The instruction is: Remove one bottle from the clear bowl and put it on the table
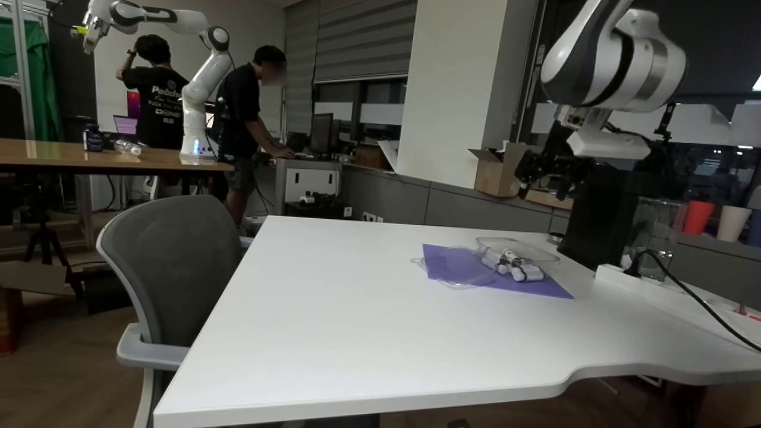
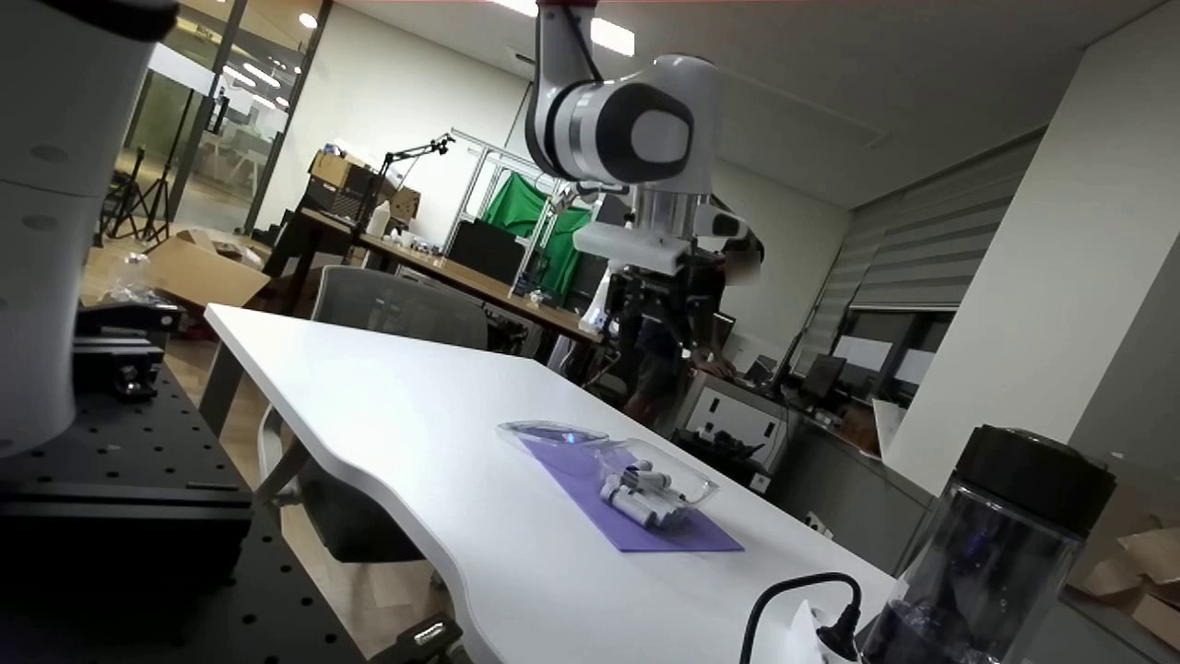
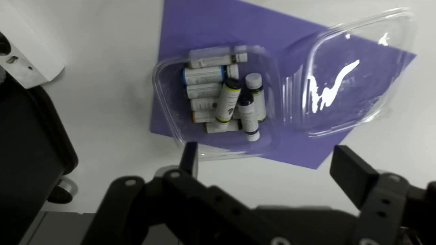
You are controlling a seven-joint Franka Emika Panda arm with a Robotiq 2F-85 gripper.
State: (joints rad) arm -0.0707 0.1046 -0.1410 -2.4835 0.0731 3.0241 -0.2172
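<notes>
The clear bowl (image 3: 166, 108) sits on a purple sheet (image 3: 289, 153) on the white table (image 1: 357, 321). It also shows in both exterior views (image 1: 542, 254) (image 2: 708, 489). Several small white-labelled bottles (image 1: 512, 265) (image 2: 645, 503) lie in it. In the wrist view, one bottle with yellow bands (image 3: 227, 103) lies across the top of a row. A bottle with a white cap (image 3: 248, 119) and another white-capped bottle (image 3: 258, 98) lie to its right. My gripper (image 3: 267, 161) is open and empty, high above the table in both exterior views (image 1: 542, 184) (image 2: 651, 334).
The bowl's clear lid (image 3: 354, 78) lies open beside it, partly on the purple sheet. A white power strip (image 1: 624, 282) with a black cable, a black object (image 1: 594, 217) and a tall clear container (image 2: 977, 563) stand near the bowl's side. A grey chair (image 1: 178, 267) stands at the table.
</notes>
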